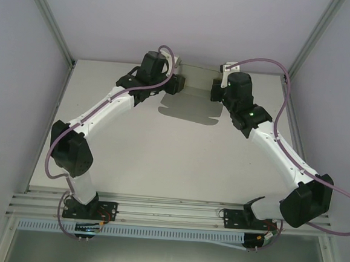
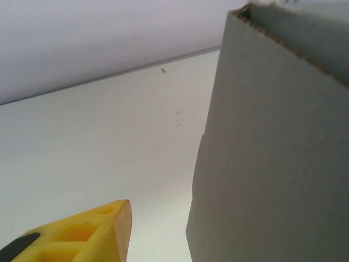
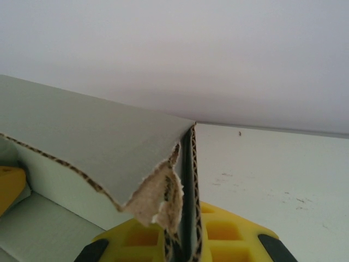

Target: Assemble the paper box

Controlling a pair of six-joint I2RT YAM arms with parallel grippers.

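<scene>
The grey paper box is at the far middle of the table, partly folded, with a flat flap lying toward me. My right gripper holds its right end. In the right wrist view the yellow fingers are shut on a doubled corrugated wall of the paper box, next to a torn corner. My left gripper is at the box's left end. In the left wrist view one yellow finger stands clear of the upright grey wall, which hides the other finger.
The white table runs to the back wall just behind the box. Metal frame posts stand at both far corners. Both arms stretch forward from their bases at the near rail.
</scene>
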